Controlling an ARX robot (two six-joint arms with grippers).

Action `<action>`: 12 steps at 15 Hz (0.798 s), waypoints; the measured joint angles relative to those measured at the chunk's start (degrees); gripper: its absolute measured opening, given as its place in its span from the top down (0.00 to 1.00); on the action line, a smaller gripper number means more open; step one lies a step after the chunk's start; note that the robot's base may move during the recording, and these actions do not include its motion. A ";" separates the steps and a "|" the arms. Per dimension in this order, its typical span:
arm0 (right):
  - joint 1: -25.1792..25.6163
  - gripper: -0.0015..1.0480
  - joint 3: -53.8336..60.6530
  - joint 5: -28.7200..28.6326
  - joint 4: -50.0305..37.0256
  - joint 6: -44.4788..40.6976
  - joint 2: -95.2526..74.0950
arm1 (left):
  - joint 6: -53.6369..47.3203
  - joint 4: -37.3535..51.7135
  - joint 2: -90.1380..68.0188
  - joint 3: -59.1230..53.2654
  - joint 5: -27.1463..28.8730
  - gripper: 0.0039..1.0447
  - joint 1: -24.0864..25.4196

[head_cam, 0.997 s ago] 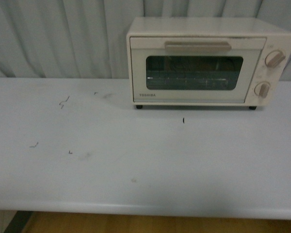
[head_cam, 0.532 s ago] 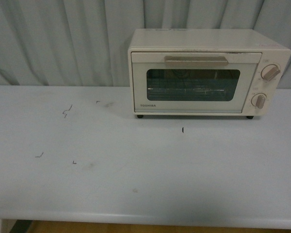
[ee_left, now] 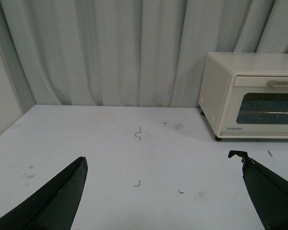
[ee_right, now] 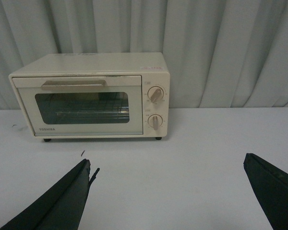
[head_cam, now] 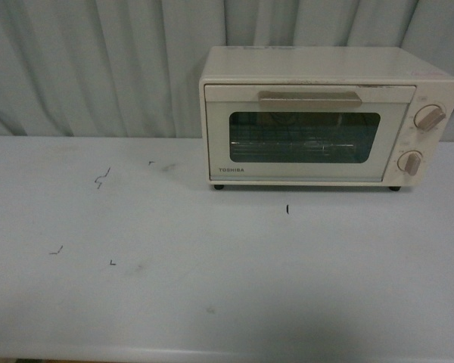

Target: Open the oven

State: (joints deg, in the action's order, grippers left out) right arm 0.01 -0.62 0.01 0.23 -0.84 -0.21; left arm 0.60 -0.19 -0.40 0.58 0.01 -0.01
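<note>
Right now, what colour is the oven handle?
Beige handle on a cream oven; clearest in the front view.

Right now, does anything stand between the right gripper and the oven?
Nothing visible: in the right wrist view only bare table lies between the open right gripper and the oven.

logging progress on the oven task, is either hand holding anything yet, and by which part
Nothing is held. The left hand and right hand are both open and empty, well short of the oven, whose bar handle is untouched.
</note>
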 joint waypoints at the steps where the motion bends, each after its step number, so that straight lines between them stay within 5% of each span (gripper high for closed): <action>1: 0.00 0.06 0.00 -0.02 0.00 0.00 0.00 | 0.00 0.00 0.00 0.00 0.00 0.06 0.00; 12: 0.00 0.06 0.00 0.00 0.17 0.00 -0.04 | 0.00 -0.15 0.00 0.00 0.00 0.06 0.00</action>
State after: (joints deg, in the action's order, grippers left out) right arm 0.01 -0.62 0.01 0.40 -0.84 -0.25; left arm 0.60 -0.34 -0.40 0.58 0.01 -0.01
